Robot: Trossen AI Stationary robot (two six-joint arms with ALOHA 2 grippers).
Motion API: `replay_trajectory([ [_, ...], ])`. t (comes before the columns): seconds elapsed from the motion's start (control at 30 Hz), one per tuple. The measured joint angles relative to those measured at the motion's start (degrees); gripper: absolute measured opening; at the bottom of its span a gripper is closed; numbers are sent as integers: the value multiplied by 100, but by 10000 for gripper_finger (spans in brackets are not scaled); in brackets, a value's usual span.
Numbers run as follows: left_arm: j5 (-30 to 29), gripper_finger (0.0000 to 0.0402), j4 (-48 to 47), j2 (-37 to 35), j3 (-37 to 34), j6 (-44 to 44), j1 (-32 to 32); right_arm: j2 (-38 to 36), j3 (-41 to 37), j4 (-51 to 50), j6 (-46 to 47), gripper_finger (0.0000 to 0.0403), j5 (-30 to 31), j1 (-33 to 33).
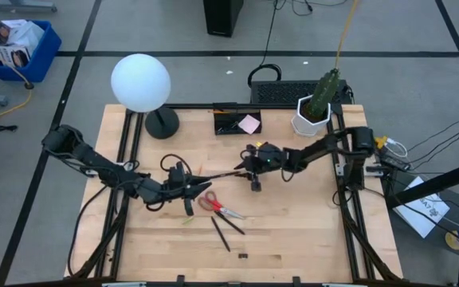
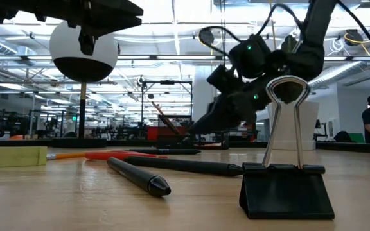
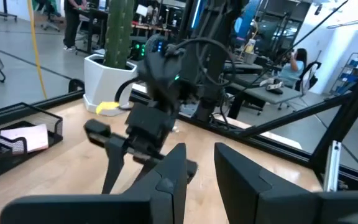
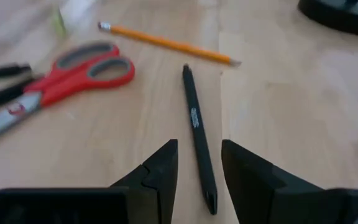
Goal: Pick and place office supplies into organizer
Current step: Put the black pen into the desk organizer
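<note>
Wooden table (image 1: 293, 231): right end effector (image 4: 199, 163) low, fingers parted over black pen (image 4: 197, 137); left end effector (image 1: 188, 190) parted, empty.

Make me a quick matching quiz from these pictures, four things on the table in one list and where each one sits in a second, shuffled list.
Things:
1. scissors
2. sticky notes
3. binder clip
4. black pen

Places:
A. inside the black tray at the table's far edge
B. between the open fingers of the right pincer
C. on the bare wood near the middle, beside the left pincer
D. standing right in front of the low camera

Pairs: 1-C, 2-A, 3-D, 4-B
</note>
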Motion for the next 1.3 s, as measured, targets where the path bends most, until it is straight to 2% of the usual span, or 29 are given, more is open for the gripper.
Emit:
replay_trajectory([
  [0.2, -31, 88, -1, 4, 0, 46, -30, 273, 96, 4, -236, 116, 39, -20],
  [0.57, -42, 88, 32, 4, 1, 45, -31, 292, 99, -84, 149, 116, -134, -259],
  [1.07, -37, 88, 17, 4, 2, -9, -31, 292, 99, -580, 339, 116, -96, -257],
  [1.3, -35, 88, -6, 4, 2, -17, -31, 967, 445, -211, 438, 116, -255, -257],
])
